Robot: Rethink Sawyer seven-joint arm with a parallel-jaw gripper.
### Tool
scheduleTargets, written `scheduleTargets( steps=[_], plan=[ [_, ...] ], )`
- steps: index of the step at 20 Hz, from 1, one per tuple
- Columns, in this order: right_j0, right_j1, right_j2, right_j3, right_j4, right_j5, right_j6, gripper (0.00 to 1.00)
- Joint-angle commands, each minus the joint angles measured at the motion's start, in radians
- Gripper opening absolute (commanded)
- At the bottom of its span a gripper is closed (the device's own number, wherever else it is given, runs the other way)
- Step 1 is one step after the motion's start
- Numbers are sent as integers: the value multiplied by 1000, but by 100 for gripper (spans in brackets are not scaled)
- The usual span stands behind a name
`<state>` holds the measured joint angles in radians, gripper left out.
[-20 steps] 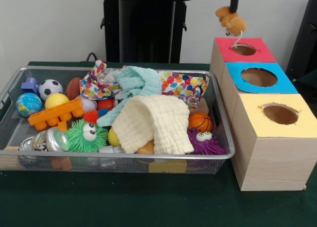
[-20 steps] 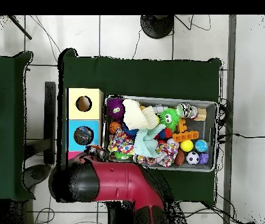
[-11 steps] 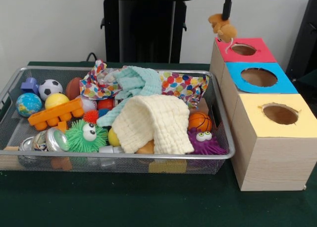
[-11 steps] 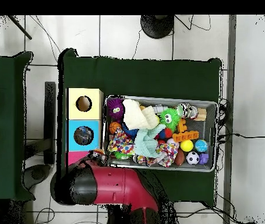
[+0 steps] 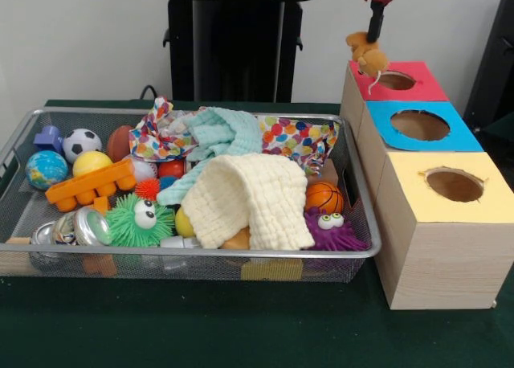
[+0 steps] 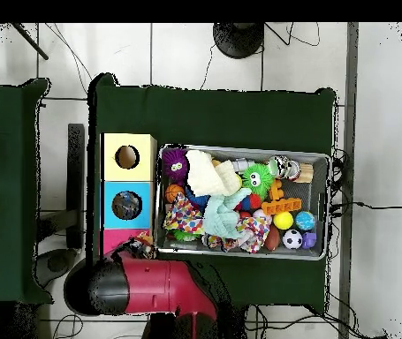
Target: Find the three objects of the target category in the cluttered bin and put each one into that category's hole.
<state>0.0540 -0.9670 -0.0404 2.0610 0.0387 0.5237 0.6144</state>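
The pincer (image 5: 371,40) pinches a tan plush toy (image 5: 367,55) beside the red box's hole (image 5: 395,80); no writing is legible.

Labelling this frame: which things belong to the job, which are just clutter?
In play: end effector holding the plush toy; red box; wire bin.

Lying about: blue box, yellow box, cream cloth, soccer ball, basketball.

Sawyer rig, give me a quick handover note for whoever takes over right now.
Gripper: shut on a small tan plush toy, which hangs at the near-left edge of the red box, not yet in its hole.
Wire bin: cluttered with balls, cloths and toys.
Done: none confirmed.
Left: drop this toy into the hole, then search the bin for more.
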Motion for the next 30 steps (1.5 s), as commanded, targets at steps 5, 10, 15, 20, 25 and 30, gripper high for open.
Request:
scheduleTargets(
  steps=[5,10,15,20,25,30],
  plan=[
    [31,152,-11,-6,44,-131,412,0],
    [87,182,-18,-34,65,-106,467,0],
    [118,181,-34,-41,81,-73,504,0],
    [156,189,-46,-70,96,-31,538,0],
    [194,200,-53,-73,104,-42,574,0],
    [202,194,-49,-100,96,-16,573,0]
  ],
)
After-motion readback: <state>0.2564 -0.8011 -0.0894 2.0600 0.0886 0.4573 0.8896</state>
